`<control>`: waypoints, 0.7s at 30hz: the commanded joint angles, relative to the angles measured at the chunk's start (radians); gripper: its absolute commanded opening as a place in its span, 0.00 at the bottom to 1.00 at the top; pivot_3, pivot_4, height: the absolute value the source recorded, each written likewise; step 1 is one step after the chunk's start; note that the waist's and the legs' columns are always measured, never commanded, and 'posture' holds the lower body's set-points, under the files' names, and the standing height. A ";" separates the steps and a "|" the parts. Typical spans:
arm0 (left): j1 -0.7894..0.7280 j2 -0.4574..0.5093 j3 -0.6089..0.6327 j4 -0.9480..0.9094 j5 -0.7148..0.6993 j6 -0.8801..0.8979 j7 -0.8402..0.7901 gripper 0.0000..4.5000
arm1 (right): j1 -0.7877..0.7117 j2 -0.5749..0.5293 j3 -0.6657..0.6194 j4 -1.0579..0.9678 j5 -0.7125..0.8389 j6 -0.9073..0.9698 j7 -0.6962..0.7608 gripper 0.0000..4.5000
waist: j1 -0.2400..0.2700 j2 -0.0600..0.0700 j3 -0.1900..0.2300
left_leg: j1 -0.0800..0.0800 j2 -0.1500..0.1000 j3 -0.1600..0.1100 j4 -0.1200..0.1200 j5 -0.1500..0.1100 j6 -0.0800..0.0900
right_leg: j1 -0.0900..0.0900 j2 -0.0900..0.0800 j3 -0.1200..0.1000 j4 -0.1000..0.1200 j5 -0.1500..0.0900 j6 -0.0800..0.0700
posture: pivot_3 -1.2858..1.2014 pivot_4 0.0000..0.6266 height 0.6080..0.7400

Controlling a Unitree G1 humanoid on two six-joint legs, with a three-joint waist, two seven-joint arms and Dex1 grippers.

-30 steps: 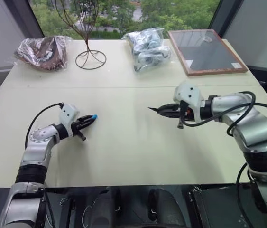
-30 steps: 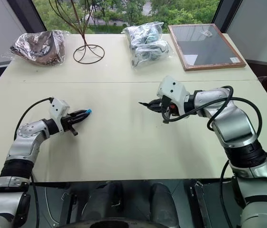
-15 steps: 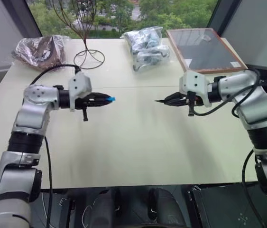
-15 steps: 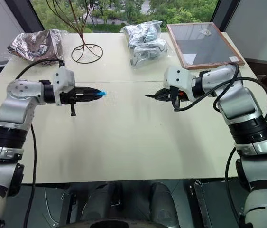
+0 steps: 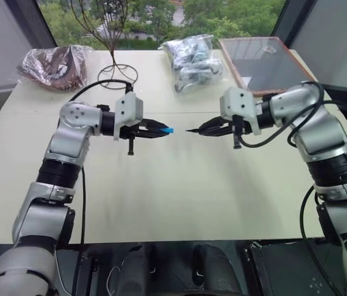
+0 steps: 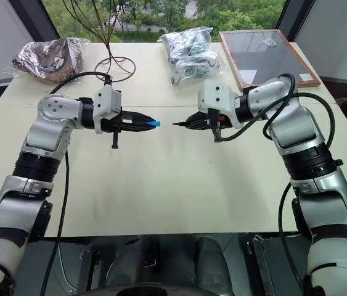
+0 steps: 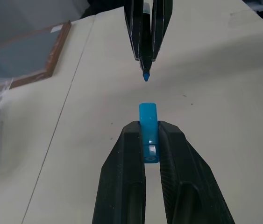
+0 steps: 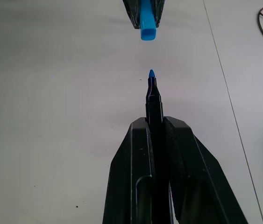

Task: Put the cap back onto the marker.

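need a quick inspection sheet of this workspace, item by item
surface: pale table, bare in the middle
job's things: blue cap and marker held tip to tip above the table, a gap between them
clutter: two plastic-wrapped bundles, wire stand, framed panel at the far edge
grippers: left gripper shut on cap; right gripper shut on marker
cables: black cable looped at each arm
surroundings: window, trees outside

Left gripper [image 5: 161,131]: clamped, raised, pointing toward the right gripper.
Right gripper [image 5: 205,129]: clamped, facing it, tips apart.
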 commanded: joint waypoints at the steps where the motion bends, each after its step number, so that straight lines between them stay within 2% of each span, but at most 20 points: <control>1: -0.023 -0.007 0.010 -0.009 -0.004 -0.017 0.005 0.01 | -0.022 0.004 -0.022 -0.040 0.007 0.009 -0.009 0.00 | 0.001 0.000 0.000 | 0.000 0.000 0.000 0.000 0.000 0.000 | 0.000 0.000 0.000 0.000 0.000 0.000 | 0.52 0.24 1.00; 21: -0.018 -0.059 -0.008 0.015 0.020 -0.048 0.027 0.01 | -0.023 0.053 -0.014 -0.083 0.014 0.045 -0.028 0.00 | 0.000 0.000 0.000 | 0.000 0.000 0.000 0.000 0.000 0.000 | 0.000 0.000 0.000 0.000 0.000 0.000 | 0.52 0.24 1.00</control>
